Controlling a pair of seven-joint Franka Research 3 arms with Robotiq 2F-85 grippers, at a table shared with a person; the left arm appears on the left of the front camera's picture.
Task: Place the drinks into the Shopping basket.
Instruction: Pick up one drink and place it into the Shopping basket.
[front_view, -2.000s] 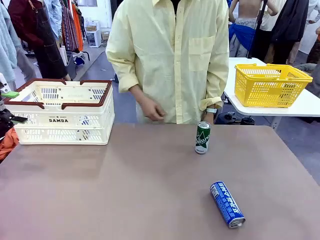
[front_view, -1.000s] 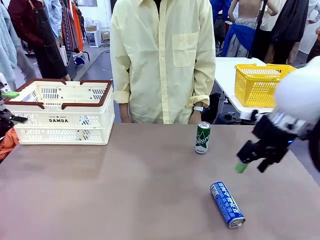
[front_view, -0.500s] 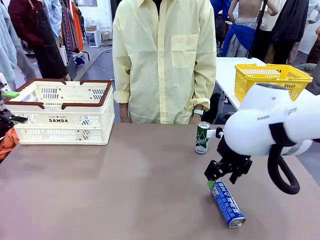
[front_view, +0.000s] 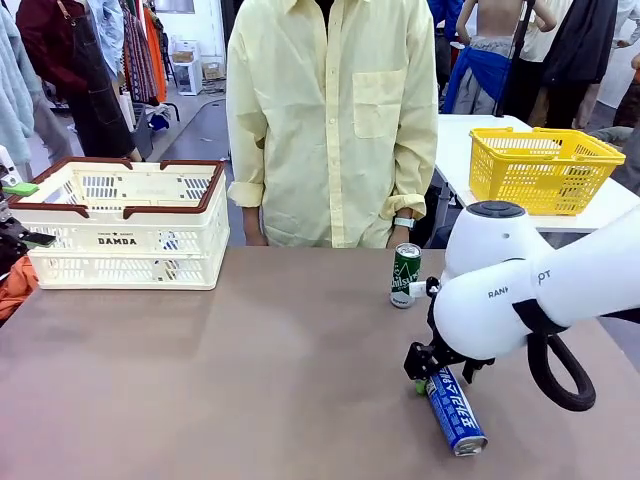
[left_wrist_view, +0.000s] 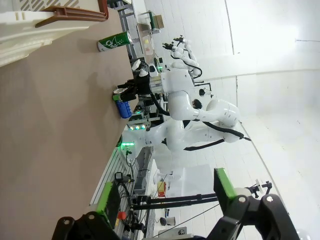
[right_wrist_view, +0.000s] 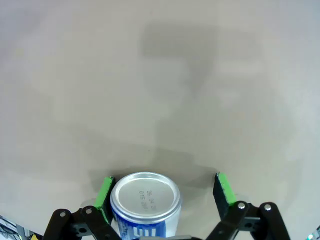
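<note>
The right claw is spread open astride the silver top of the slim blue metal can. The can lies on its side on the brown surface, probably so the pads can pinch its round body. The left claw gapes empty. The cream-white perforated plastic basket sits well apart.

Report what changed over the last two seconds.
The right hand swung in from the right and came down at the far end of the blue can, fingers open on either side, not gripping. The person straightened up, arms at sides. The green can, blue can and white basket stayed put.
</note>
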